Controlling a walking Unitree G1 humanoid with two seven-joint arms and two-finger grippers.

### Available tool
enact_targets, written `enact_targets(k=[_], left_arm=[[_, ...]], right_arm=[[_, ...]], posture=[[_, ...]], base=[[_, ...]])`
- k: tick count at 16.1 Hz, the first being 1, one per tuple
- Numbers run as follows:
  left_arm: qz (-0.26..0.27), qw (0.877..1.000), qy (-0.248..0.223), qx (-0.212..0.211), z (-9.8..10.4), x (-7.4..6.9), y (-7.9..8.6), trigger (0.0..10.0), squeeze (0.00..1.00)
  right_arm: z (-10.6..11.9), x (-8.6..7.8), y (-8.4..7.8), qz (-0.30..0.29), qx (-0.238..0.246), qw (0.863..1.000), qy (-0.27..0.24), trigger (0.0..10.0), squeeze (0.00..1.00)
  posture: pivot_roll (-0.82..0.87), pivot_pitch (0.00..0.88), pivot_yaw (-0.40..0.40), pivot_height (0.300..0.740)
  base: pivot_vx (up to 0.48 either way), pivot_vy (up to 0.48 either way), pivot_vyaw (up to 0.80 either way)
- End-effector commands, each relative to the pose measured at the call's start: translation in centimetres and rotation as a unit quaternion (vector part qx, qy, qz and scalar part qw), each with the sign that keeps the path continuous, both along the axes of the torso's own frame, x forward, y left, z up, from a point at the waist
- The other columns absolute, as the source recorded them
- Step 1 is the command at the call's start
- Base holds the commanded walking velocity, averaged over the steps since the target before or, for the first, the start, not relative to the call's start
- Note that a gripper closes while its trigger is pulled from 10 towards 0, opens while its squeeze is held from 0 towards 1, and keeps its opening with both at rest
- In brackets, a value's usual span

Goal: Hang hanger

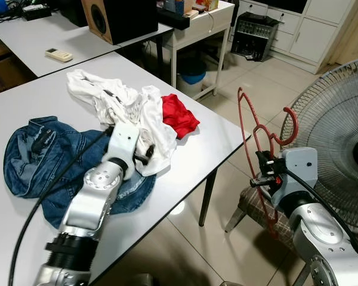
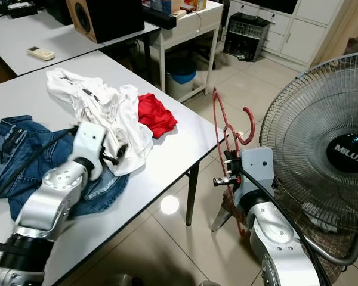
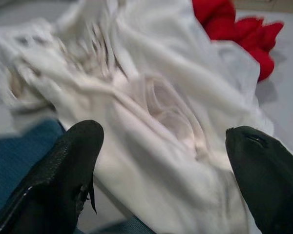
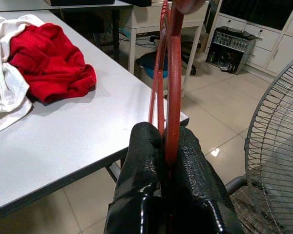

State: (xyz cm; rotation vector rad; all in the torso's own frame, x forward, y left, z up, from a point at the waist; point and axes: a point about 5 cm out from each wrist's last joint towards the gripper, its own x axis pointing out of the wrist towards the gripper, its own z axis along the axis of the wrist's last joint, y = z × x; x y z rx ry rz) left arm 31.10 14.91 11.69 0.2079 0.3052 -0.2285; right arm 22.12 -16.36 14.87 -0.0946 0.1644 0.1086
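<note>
The left arm reaches up from the near edge of the tabletop (image 1: 203, 143), its left claw (image 3: 166, 161) over the clothes with its two fingers (image 3: 63, 170) spread wide and nothing between them. In the left wrist view the open fingers frame a rumpled white shirt (image 3: 151, 107), with the red cloth (image 3: 234, 34) beyond it. From the head camera the left claw sits at the near edge of that white shirt, where it overlaps the jeans (image 1: 42, 161).

The jeans lie crumpled on the robot's left side of the tabletop, partly under the arm. The white shirt is heaped in the middle, and the red cloth lies touching its far right side, near the tabletop's right edge.

The right claw (image 1: 264, 173) is off the tabletop, to its right, above the tiled floor (image 1: 250, 77). Its fingers are closed tight on the hanger (image 1: 253, 131), a red wire one that stands upright from the grip with its hook curling toward the fan (image 1: 340, 137). In the right wrist view the red wire rises straight out from between the pressed fingers (image 4: 141, 175).

The fan stands just right of the hanger, its round grille facing the robot. A remote (image 1: 58, 55) lies on a second table (image 1: 24, 42) behind.
</note>
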Motion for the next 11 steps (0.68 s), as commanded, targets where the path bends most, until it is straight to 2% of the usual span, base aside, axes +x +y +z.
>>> enact_targets(k=[1,3,4,6,11], left_arm=[[0.023,1.0,0.009,-0.007,0.0,0.6,0.6,10.0,0.0],[0.046,0.999,0.02,0.014,-0.4,1.4,1.4,2.9,0.0],[0.048,0.999,0.021,0.017,-0.4,1.5,1.5,2.8,0.0],[0.042,0.999,0.02,0.008,-0.4,1.7,1.5,0.0,0.0],[0.03,0.999,0.007,-0.014,0.0,1.7,1.1,0.0,0.0]], right_arm=[[0.1,0.1,-0.1,-0.001,-0.003,1.0,-0.005,10.0,0.0],[0.1,0.2,0.0,0.002,-0.006,1.0,-0.006,10.0,0.0],[0.2,0.2,0.0,0.001,-0.006,1.0,-0.007,10.0,0.0],[0.1,0.3,0.0,0.003,-0.009,1.0,-0.007,10.0,0.0],[0.0,0.4,0.2,0.006,-0.008,1.0,-0.007,10.0,0.0]], posture=[[-0.06,0.076,0.013,0.74],[-0.06,0.072,0.013,0.74],[-0.06,0.072,0.013,0.74],[-0.06,0.07,0.013,0.74],[-0.06,0.06,0.011,0.74]], base=[[0.0,0.0,0.0],[0.0,0.0,0.0],[0.0,0.0,0.0],[0.0,0.0,0.0],[0.0,0.0,0.0]])
